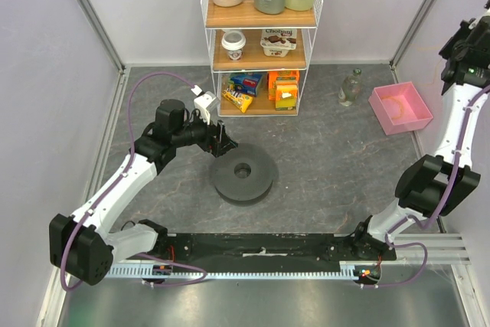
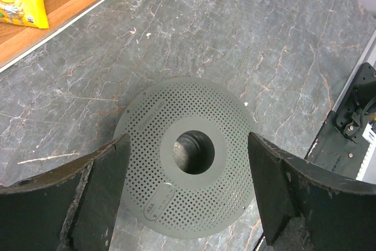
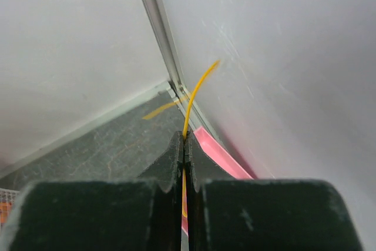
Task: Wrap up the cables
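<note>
One grey marbled bench (image 1: 321, 151). One wire shelf rack (image 1: 260, 17) at far edge, three tiers. One dark grey spool (image 1: 244, 175) lying flat mid-bench. One pink tray (image 1: 401, 107) far right. Two tools: left tool (image 2: 188, 139) spread wide, hovering over spool, gripping nothing; right tool (image 3: 183, 139) pinched together on one thin yellow cable (image 3: 197, 86), high by right wall corner above tray, cable end arcing up past fingertips.

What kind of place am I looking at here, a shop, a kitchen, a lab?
Probably a robot lab test cell: plain panel walls on metal framing, two arms bolted to a rail, and a small wire shelf staged with groceries.
</note>
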Controlling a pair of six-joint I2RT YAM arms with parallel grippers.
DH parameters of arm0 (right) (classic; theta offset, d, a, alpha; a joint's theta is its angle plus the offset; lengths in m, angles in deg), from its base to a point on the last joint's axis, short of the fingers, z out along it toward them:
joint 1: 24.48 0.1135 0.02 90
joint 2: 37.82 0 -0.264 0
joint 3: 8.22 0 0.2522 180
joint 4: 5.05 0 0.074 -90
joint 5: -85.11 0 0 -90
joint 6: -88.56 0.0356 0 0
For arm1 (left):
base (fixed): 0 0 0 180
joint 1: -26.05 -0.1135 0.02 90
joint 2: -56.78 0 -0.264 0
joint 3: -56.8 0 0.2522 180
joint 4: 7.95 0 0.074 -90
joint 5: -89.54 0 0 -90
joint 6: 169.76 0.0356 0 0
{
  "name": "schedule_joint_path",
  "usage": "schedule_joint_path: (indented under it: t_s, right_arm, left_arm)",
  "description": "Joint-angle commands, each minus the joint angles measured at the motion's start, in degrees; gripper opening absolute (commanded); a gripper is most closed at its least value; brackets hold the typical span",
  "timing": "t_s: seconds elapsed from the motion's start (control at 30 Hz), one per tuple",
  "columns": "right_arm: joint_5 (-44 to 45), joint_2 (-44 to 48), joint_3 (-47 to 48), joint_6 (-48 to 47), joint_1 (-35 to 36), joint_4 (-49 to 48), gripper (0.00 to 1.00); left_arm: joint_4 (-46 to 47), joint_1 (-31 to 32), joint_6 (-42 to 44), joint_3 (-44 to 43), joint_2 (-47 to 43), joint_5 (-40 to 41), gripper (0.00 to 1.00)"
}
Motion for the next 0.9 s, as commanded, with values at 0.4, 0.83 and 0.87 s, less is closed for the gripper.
schedule_joint_path:
  t_s: [0.4,0.83,0.87]
  right_arm:
    - [-2.12,5.42,16.92,2.03,-1.56,-8.00,0.00]
    - [2.97,5.42,21.40,5.18,-1.74,-18.19,0.00]
    - [3.68,5.33,21.84,5.53,-1.74,-19.17,0.00]
  left_arm:
    - [0.15,0.16,-1.01,-1.21,-2.46,0.11,0.87]
    - [0.68,0.07,0.74,-3.32,-2.81,-2.44,0.87]
    - [0.68,0.07,0.66,-3.23,-2.72,-2.44,0.87]
